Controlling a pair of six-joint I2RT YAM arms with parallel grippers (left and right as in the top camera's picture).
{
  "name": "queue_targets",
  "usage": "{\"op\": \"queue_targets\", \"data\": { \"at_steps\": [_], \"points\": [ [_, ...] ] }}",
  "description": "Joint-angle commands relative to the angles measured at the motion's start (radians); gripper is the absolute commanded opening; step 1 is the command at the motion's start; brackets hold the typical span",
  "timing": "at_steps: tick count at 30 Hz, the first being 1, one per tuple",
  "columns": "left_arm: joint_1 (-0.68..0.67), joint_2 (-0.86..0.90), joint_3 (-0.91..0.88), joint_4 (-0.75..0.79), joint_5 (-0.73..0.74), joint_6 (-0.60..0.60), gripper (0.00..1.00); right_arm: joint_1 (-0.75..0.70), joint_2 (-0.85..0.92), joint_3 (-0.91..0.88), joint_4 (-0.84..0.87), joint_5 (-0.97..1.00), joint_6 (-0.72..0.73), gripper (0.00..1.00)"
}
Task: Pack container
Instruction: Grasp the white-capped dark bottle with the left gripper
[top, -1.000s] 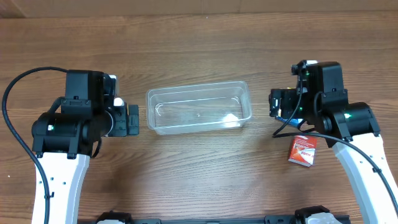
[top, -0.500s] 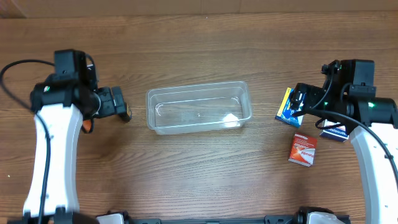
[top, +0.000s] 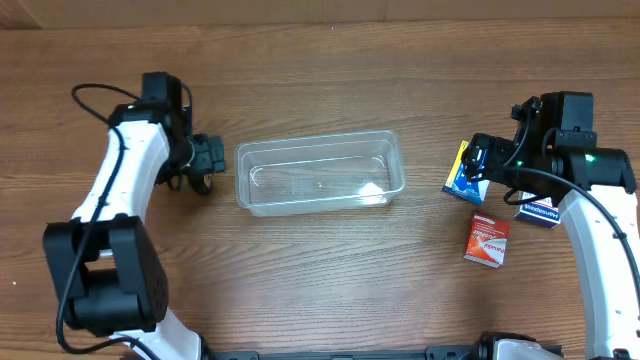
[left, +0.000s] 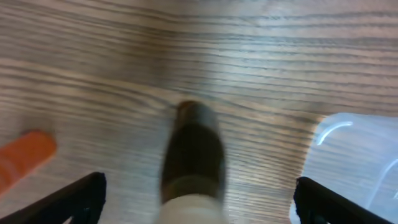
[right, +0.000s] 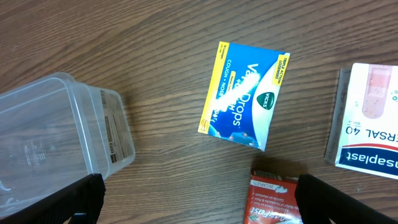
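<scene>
The container (top: 320, 141) is a clear, empty plastic tub at the table's middle; it also shows in the left wrist view (left: 351, 149) and the right wrist view (right: 56, 130). My left gripper (top: 205, 166) is open just left of the tub. A small dark bottle with a pale cap (left: 193, 155) lies between its fingers (left: 199, 202), not gripped. My right gripper (top: 478, 166) is open and empty above a blue Vicks box (right: 244, 102), which also shows in the overhead view (top: 460, 170).
A red box (top: 487, 241) and a white bandage box (top: 540, 212) lie right of the blue box; both show in the right wrist view, red (right: 273, 199) and white (right: 367, 118). An orange object (left: 25, 158) lies left of the bottle.
My left arm has swung around and its gripper now sits over the bottle beside the tub. My right arm moved right a second ago, uncovering the blue box, and has since held still.
</scene>
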Motion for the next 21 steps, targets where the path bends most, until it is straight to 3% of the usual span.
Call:
{"op": "queue_targets", "data": {
  "at_steps": [1,9,17,21],
  "points": [
    [-0.021,0.034,0.019,0.006,0.000,-0.018,0.87,-0.002,0.000,0.031,0.008,-0.006,0.005,1.00],
    [-0.020,0.034,0.019,-0.013,0.000,-0.018,0.56,-0.002,0.000,0.031,0.008,-0.006,0.005,1.00],
    [-0.020,0.033,0.020,-0.018,-0.017,-0.018,0.40,-0.002,0.000,0.031,0.008,-0.006,0.005,1.00],
    [-0.021,0.029,0.064,-0.042,-0.023,-0.022,0.26,-0.002,0.000,0.031,0.008,-0.006,0.005,1.00]
  ]
}}
